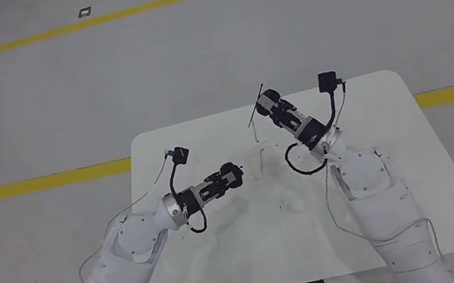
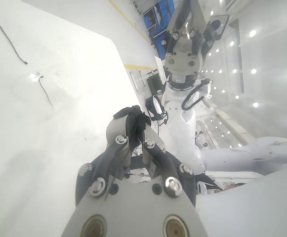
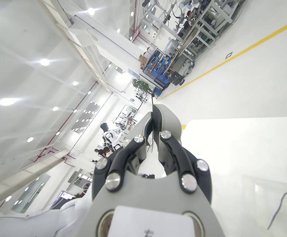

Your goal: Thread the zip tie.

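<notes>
Left fingers [image 2: 115, 129] are clenched on a thin dark strand [image 2: 134, 137], held well above the counter [image 2: 67, 67]. Right fingers [image 3: 169, 116] pinch the zip tie [image 3: 153, 105], its tip poking past them. From above, the right arm reaches to the counter's far edge, the left well apart.

The zip tie [image 3: 152, 102] between the fingers [image 3: 170, 116] of the right gripper [image 3: 154, 110] is thin, matt black plastic. The finger shells are smooth matt grey, and their inner pads [image 3: 157, 115] are black and ribbed. Behind the fingers, the linkages [image 3: 172, 148] are glossy black with polished metal pins [image 3: 166, 134]. Beyond the fingers, the table [image 3: 235, 145] is smooth and white.
</notes>
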Tool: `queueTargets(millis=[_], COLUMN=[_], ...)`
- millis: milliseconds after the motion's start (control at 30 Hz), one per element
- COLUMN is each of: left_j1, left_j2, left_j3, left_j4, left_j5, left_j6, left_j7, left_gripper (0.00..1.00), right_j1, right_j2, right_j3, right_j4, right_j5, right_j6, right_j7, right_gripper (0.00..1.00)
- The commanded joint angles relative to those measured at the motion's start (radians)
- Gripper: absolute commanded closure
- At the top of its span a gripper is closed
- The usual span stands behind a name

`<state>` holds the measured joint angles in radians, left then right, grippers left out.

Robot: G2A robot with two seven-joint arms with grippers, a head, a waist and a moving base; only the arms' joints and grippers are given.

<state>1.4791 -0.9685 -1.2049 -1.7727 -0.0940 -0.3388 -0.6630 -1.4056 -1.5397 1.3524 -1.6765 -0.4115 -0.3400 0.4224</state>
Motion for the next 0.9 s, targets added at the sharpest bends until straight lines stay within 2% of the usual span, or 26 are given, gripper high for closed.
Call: queueTargets(millis=[0,167,533,733,867], left_j1=[-0.002,0.01,0.01,0.019,0.025], left_j2=[-0.001,0.0,-0.001,-0.006,-0.008], left_j3=[0.001,-0.008,-0.007,0.002,-0.001], left_j4=[-0.009,-0.017,-0.016,0.018,0.033], left_j5=[-0.004,-0.006,-0.006,0.017,0.02], left_j6=[-0.001,-0.001,0.001,0.015,0.023], left_j7=[0.011,0.028,0.032,0.118,0.172], left_gripper=[1.0,1.0,1.0,1.0,1.0], right_j1=[-0.002,0.007,0.012,-0.002,-0.021], right_j2=[0.007,0.027,0.031,0.038,0.055], right_j3=[-0.046,-0.13,-0.135,-0.165,-0.194], right_j4=[0.0,0.03,0.03,0.012,-0.012], right_j5=[-0.041,-0.116,-0.131,-0.213,-0.291], right_j6=[0.0,0.0,0.001,0.0,0.0], right_j7=[-0.037,-0.123,-0.128,-0.216,-0.248], right_gripper=[1.0,1.0,1.0,1.0,1.0])
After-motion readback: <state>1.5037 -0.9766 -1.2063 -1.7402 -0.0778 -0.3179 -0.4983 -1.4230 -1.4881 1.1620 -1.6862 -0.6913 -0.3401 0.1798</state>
